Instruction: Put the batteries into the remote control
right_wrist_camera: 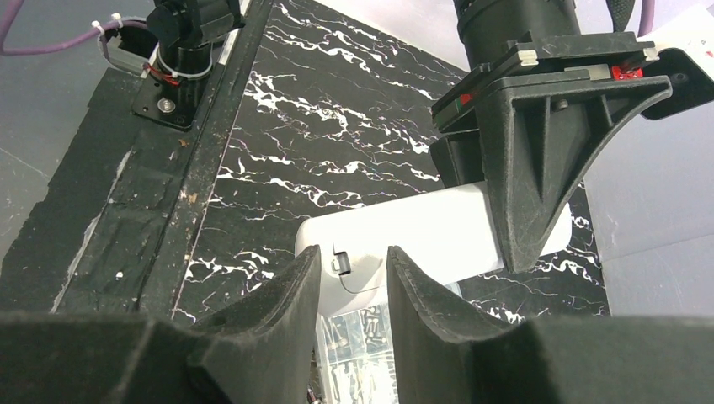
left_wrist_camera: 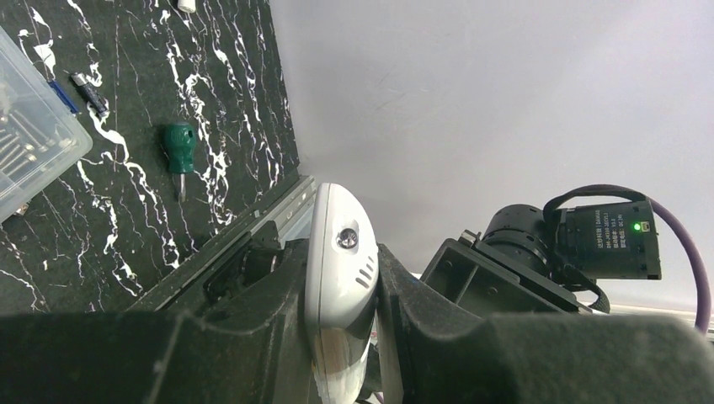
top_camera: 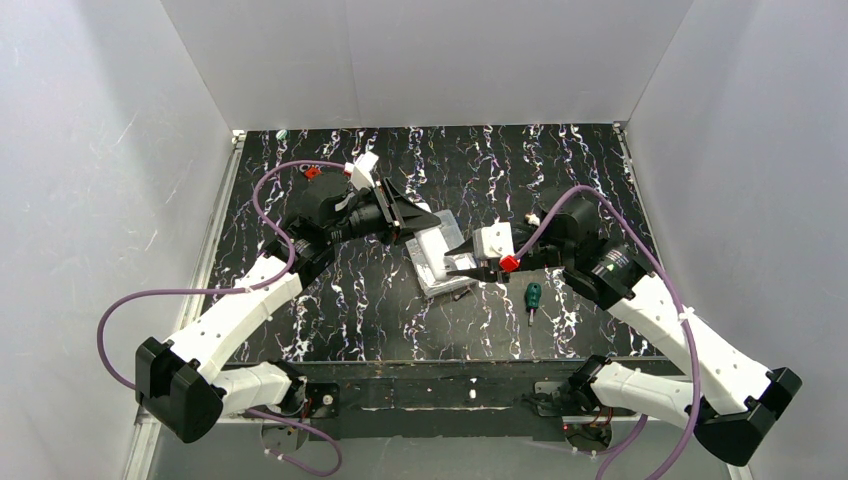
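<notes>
My left gripper (top_camera: 425,222) (left_wrist_camera: 338,249) is shut on the white remote control (top_camera: 432,245) (left_wrist_camera: 341,278) and holds it edge-on, just above the clear box. In the right wrist view the remote (right_wrist_camera: 438,227) shows its back, with a small latch (right_wrist_camera: 341,263) at its near end. The left gripper's black finger (right_wrist_camera: 539,151) covers the remote's far end. My right gripper (top_camera: 458,267) (right_wrist_camera: 354,252) stands open right at the latch end, its fingertips on either side and nothing clamped. Small batteries can be made out beside the clear box.
A clear compartment box of small metal parts (top_camera: 442,280) (right_wrist_camera: 362,345) (left_wrist_camera: 34,143) lies under the remote. A green-handled screwdriver (top_camera: 533,296) (left_wrist_camera: 178,150) lies to the box's right. A small dark slim battery (left_wrist_camera: 88,91) rests beside the box. White walls enclose the black marbled table (top_camera: 360,300).
</notes>
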